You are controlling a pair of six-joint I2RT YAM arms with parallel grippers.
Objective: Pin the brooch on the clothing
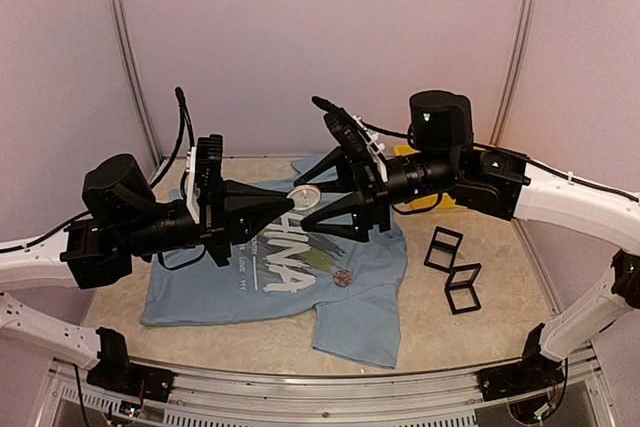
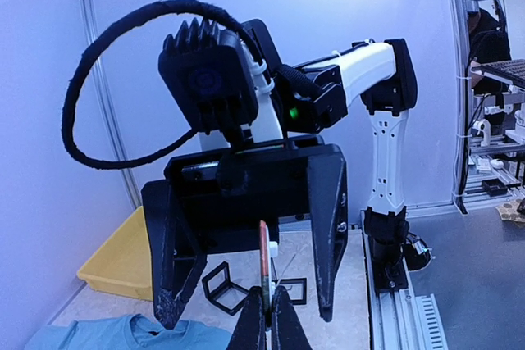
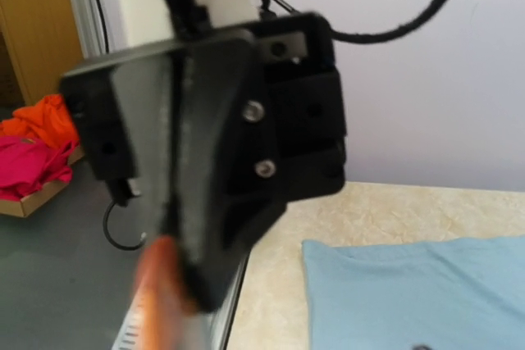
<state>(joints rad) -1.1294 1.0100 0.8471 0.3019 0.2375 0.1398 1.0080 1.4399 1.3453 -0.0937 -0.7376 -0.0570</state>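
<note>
**Left gripper (image 1: 286,204) clamps the brooch (image 1: 303,196); right gripper (image 1: 312,199) spread wide**

The left gripper's jaws are pressed tight on the brooch, holding it in the air above the light blue "CHINA" T-shirt (image 1: 230,297). Facing it, the right gripper's fingers (image 2: 328,227) stand far apart, one on either side of the disc, gripping nothing. The T-shirt lies flat on the table (image 1: 500,327), its lettering sideways as seen from the arms' bases. The round white brooch is pinched at its rim. The left wrist view shows it edge-on, with the thin edge running vertically.
</note>
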